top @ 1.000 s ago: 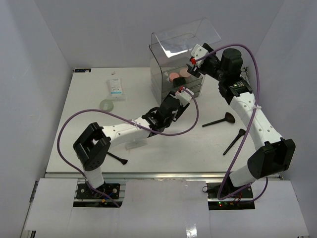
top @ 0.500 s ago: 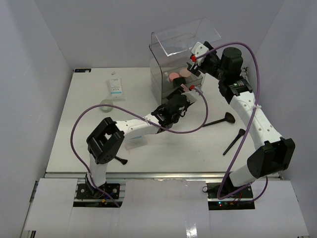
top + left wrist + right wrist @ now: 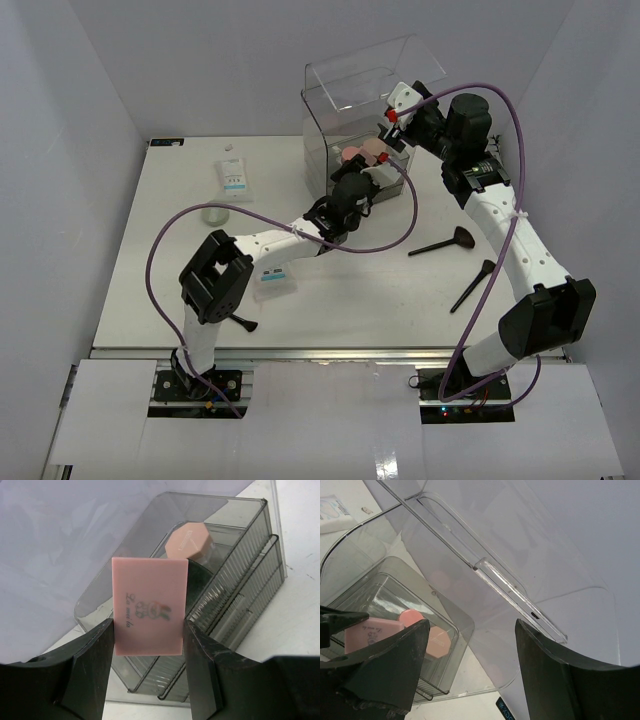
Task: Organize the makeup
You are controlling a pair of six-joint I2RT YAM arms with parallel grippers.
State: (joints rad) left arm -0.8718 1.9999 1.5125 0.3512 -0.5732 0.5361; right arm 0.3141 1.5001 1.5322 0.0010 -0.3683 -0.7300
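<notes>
My left gripper (image 3: pixel 148 630) is shut on a pink square pad (image 3: pixel 150 605) printed with a small rabbit, one finger on each side edge. It holds the pad just in front of the clear box's (image 3: pixel 235 605) open top tray, where a pink octagonal compact (image 3: pixel 187 541) lies. From above, the left gripper (image 3: pixel 352 175) is at the box (image 3: pixel 318 150) front. My right gripper (image 3: pixel 398 108) is open at the raised clear lid (image 3: pixel 370 75). In the right wrist view the lid (image 3: pixel 520 555) runs between its wide jaws, above the pad (image 3: pixel 370 635) and compacts (image 3: pixel 437 641).
Two black brushes (image 3: pixel 445 243) (image 3: pixel 472 285) lie right of the box, near the right arm. A white sachet (image 3: pixel 234 176) and a pale round compact (image 3: pixel 214 213) lie at the left. A small clear packet (image 3: pixel 272 283) and another black brush (image 3: pixel 237 320) lie by the left arm.
The left arm has stretched forward and carried the pink pad up to the box's top tray. The right gripper has stayed at the lid.
</notes>
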